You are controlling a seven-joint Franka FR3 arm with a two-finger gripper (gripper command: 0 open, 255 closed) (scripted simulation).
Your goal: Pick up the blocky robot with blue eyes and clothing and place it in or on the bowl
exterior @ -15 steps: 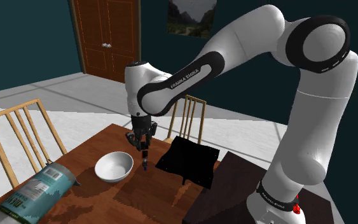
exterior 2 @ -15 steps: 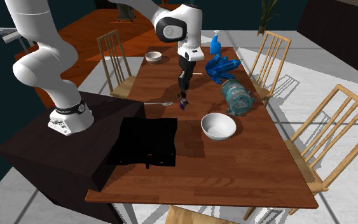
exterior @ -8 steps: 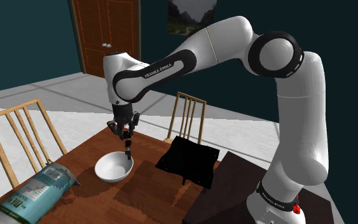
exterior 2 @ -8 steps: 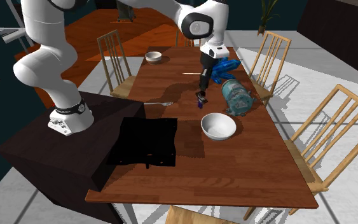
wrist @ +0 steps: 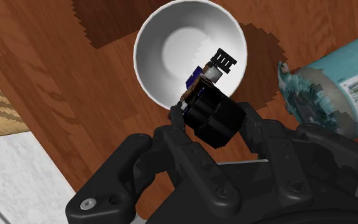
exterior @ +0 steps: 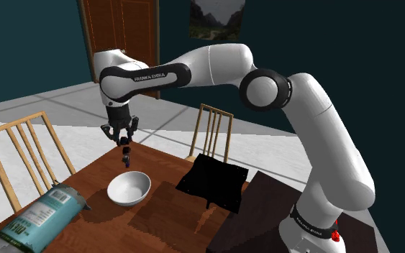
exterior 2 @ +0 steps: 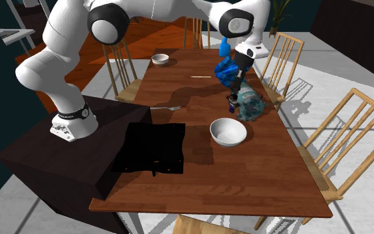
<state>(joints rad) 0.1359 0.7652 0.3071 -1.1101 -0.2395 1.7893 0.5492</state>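
Dark teal walls and a brown door [exterior: 119,43] back the shoulder view, and you look down on a reddish wooden table [exterior: 165,215] across the lower half of the frame. Your gripper [exterior: 124,139] hangs left of centre, pointing down and pinching the blocky robot [exterior: 126,154], which is in the air, clear of the table. Just below it sits the white bowl [exterior: 129,188]; the toy hangs over the bowl's far rim without touching it. At lower left a teal can [exterior: 39,215] lies on its side. A black cloth [exterior: 214,183] drapes the table edge right of the bowl, beside the stand [exterior: 262,212].

From the second exterior view you see the table [exterior 2: 258,179] lengthwise. The gripper [exterior 2: 234,93] is right of centre in the upper half, with the blocky robot [exterior 2: 232,103] clamped under it and drawn against the teal can [exterior 2: 250,103]. The bowl [exterior 2: 228,131] lies lower in the frame, apart from the toy. Blue objects [exterior 2: 228,68] sit behind the can, a small bowl [exterior 2: 160,59] stands near the far end, and the black cloth [exterior 2: 151,147] is at lower left.

Through the wrist view your gripper [wrist: 199,105] clasps the blocky robot [wrist: 204,77], dark with blue and a grey head. You see it against the inside of the bowl [wrist: 171,44], towards the rim nearest the teal can [wrist: 336,76], with the table [wrist: 50,76] around them.
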